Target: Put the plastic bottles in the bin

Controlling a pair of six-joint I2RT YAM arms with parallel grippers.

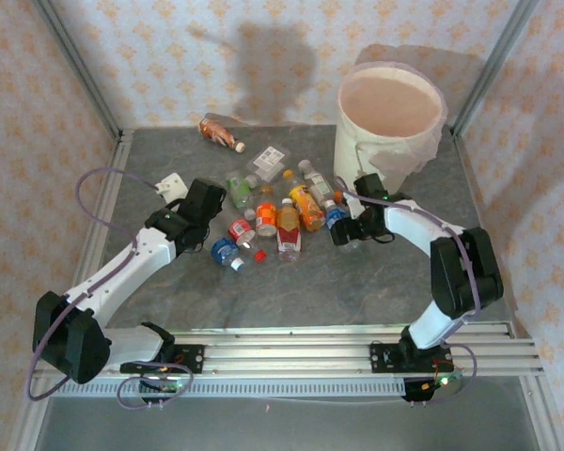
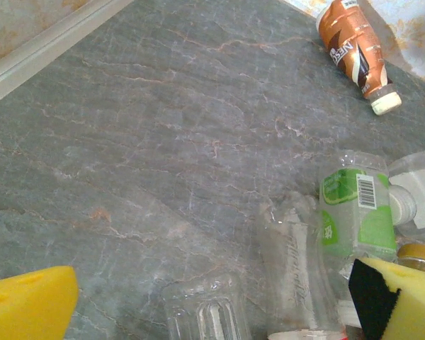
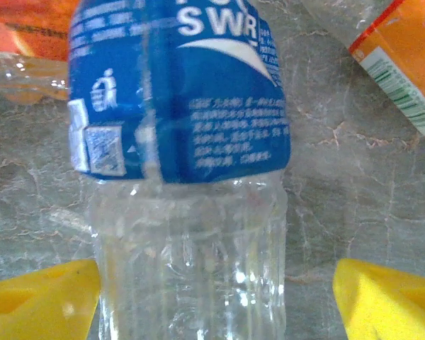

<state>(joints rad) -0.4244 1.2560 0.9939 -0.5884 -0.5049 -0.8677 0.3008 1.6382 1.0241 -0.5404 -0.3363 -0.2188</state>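
Observation:
Several plastic bottles lie in a cluster [image 1: 277, 211] mid-table, and a brown one [image 1: 221, 134] [image 2: 354, 42] lies apart at the back. The white bin [image 1: 376, 155] stands at the back right. My left gripper [image 1: 221, 200] [image 2: 212, 297] is open at the cluster's left edge, with a clear bottle [image 2: 205, 312] and a second clear one [image 2: 297, 273] below its yellow fingers [image 2: 28, 304]. A green-labelled bottle [image 2: 354, 212] [image 1: 240, 188] lies just beyond. My right gripper [image 1: 343, 233] [image 3: 214, 297] is open around a blue-labelled bottle [image 3: 184, 142] [image 1: 336, 218], its right finger [image 3: 389, 301] apart from it.
A small white camera mount is fixed to the left arm. An orange-labelled bottle [image 3: 404, 64] lies to the right of the blue one. Metal frame posts and patterned walls close in the table; aluminium rails [image 1: 291, 343] run along the near edge.

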